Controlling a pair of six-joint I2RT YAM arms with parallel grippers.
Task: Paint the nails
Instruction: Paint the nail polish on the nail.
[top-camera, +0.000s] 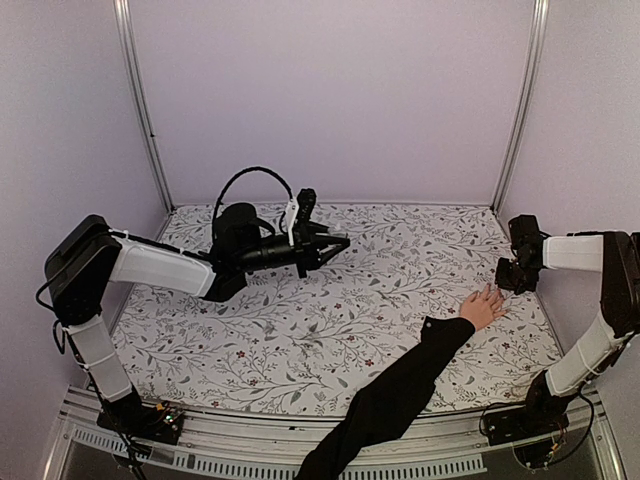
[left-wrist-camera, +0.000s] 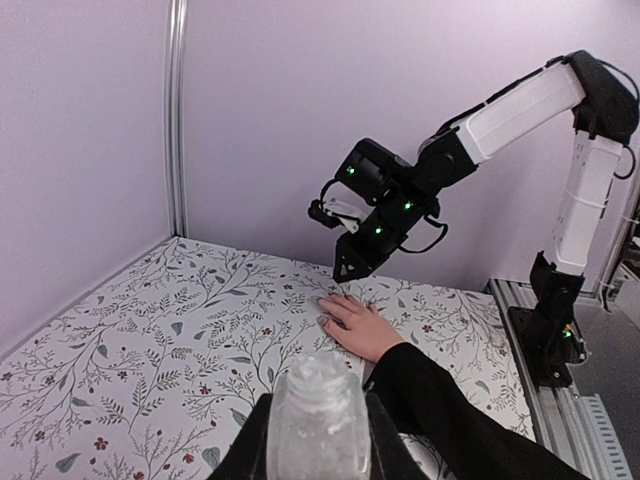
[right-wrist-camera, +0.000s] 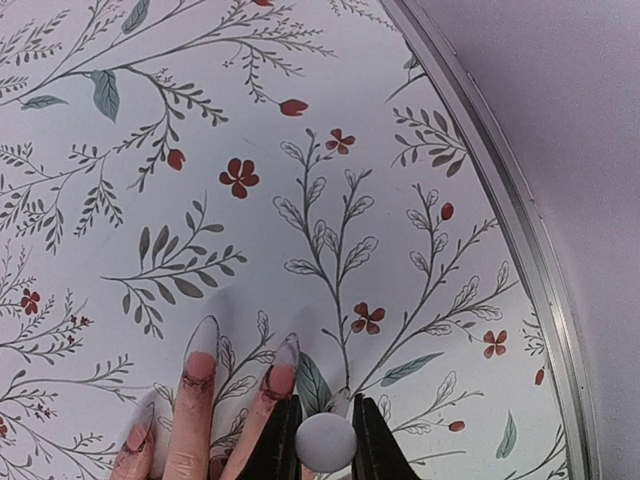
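- Right pincer (right-wrist-camera: 325, 418) sits closest in its wrist view, clamped on a round white knob (right-wrist-camera: 325, 440), which I take to be the top of the brush.
- Nails (right-wrist-camera: 285, 352) lie just beside the tips, on the inward side and a touch ahead. The nearest finger almost brushes a jaw.
- Hand (top-camera: 483, 306) rests flat on the tabletop (top-camera: 330, 320) with its fingers spread. Their long axis points toward the far right, straight at that pincer.
- Right arm is nearer by far. Left pincer (top-camera: 338, 242) hangs well apart over mid-tabletop, closed on the bottle (left-wrist-camera: 318, 415) and raised off the surface.
- Rail (right-wrist-camera: 492, 200) and wall crowd the outer side, so the open room is all inward.
- My call: the next stroke needs a small inward shift, then a draw along the finger's axis.
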